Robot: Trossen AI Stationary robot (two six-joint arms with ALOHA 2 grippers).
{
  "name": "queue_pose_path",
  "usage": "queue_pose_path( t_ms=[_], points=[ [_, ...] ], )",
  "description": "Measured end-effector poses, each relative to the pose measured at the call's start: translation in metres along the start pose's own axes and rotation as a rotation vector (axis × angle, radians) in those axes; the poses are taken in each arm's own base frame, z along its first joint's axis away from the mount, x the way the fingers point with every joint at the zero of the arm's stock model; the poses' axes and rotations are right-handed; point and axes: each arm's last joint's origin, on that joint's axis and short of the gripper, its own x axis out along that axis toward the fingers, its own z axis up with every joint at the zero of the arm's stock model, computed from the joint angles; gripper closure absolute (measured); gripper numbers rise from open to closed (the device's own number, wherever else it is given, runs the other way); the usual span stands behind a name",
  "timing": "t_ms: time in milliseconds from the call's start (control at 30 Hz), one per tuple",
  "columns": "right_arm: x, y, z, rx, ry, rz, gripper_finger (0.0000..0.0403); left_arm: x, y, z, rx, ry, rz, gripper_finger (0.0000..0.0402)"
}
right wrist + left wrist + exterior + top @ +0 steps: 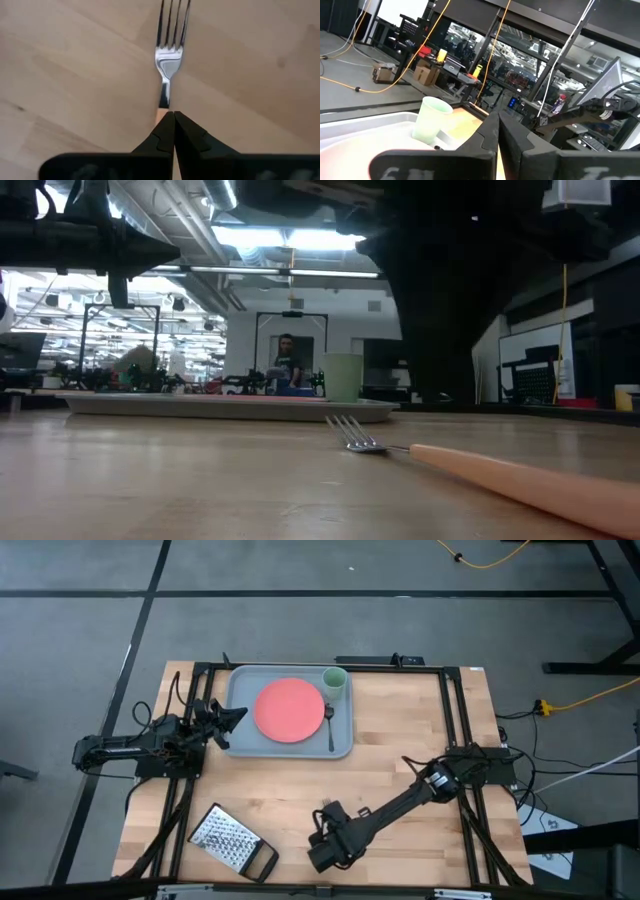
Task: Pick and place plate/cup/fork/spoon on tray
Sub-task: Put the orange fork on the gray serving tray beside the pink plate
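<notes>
The grey-blue tray [240, 746] lies at the far left of the table. On it are the coral-red plate [289, 709], the pale green cup [334, 682] in its far right corner, and the dark spoon [329, 726] to the right of the plate. The fork [169, 55] lies flat on the bare wood near the front edge, and the low view [480, 465] shows its orange handle. My right gripper [173, 116] is shut just above it and hides most of it in the high view [322, 823]. My left gripper [236, 718] is shut and empty over the tray's left rim. My right gripper's shut fingertips stand over the tine end of the fork's orange handle [161, 113], pointing down and in line with the fork. The fingers hide the spot, so I cannot tell whether they touch it. The fork lies on the table.
A metal grater with a black handle [232, 840] lies at the front left. Bare wood lies between the fork and the tray. A person [287, 365] stands in the room far behind the table.
</notes>
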Motion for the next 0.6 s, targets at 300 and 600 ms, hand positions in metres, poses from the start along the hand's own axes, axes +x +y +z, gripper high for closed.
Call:
queue_pose_path(
  t_ms=[300, 600],
  points=[
    [0.0058, 0.0057, -0.0010, 0.004, -0.005, 0.026, 0.0392, 0.0000, 0.0000, 0.0000, 0.000, 0.000, 0.000, 0.0401],
    [0.0056, 0.0063, -0.0001, 0.005, -0.031, 0.035, 0.0392, 0.0000, 0.0001, -0.0001, 0.000, 0.000, 0.000, 0.0401]
  ],
)
